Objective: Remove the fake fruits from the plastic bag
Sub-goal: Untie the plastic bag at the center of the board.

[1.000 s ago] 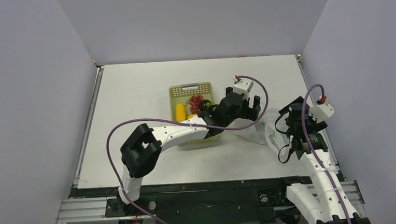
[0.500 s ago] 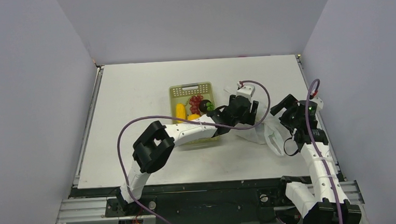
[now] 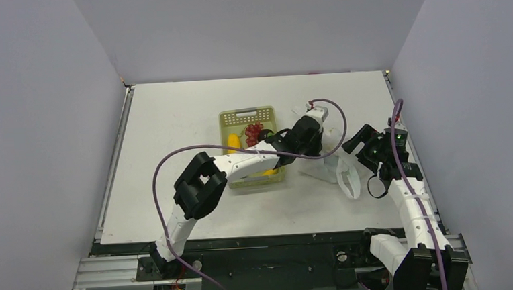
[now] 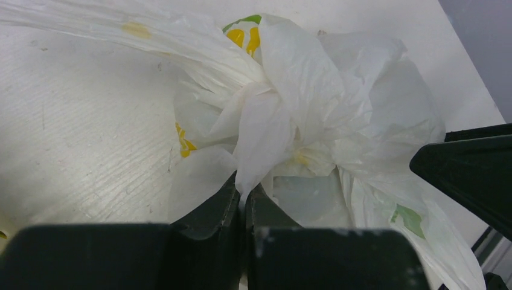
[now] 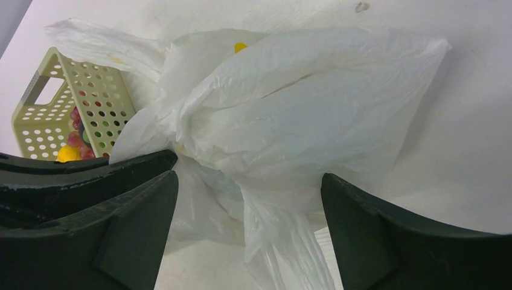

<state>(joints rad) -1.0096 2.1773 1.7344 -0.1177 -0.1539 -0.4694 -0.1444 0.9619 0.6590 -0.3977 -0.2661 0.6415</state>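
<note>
At the lower middle of the left wrist view, your left gripper (image 4: 244,192) is closed tight on a fold of the plastic bag (image 4: 314,109), probably to lift the film and open its mouth. Right of centre in the overhead view, the bag lies on the table (image 3: 172,123) just beside the basket (image 3: 246,112), where some fruits (image 3: 233,144) already sit. Your right gripper (image 5: 249,172) waits wide apart, holding nothing, I think to take the other side. Yellow spots (image 4: 244,37) show through the film; fruit or print, I cannot tell.

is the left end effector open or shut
Shut. In the left wrist view the left end effector is closed tight, with a pinched fold of the plastic bag caught in it.
</note>
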